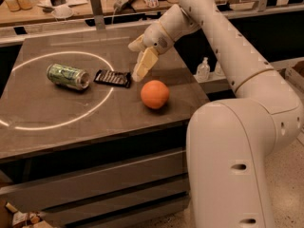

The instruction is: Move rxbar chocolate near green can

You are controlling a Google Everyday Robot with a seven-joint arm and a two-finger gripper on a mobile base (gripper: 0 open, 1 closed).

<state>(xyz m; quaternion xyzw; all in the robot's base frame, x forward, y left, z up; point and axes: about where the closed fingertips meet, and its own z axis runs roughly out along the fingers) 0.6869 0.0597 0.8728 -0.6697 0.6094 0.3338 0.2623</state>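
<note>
Since the rxbar chocolate (112,78) lies flat on the counter (57,127) just beside the green can (68,76), placement looks done; the gripper (140,61), fingers apart and empty, hangs at the bar's right end, needing only to lift clear.

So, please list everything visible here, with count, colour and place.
can: 1, green, on its side, table's left part
bar: 1, black, flat, just right of the can, apart from it
orange: 1, orange, on the table, right of the bar
table: 1, dark brown, centre
ring: 1, pale, marked on the table around the can
bottle: 1, clear, beyond the table's right edge
bench: 1, wooden, cluttered, behind
gripper: 1, cream, at the bar's right end
arm: 1, white, reaching in from the right
</note>
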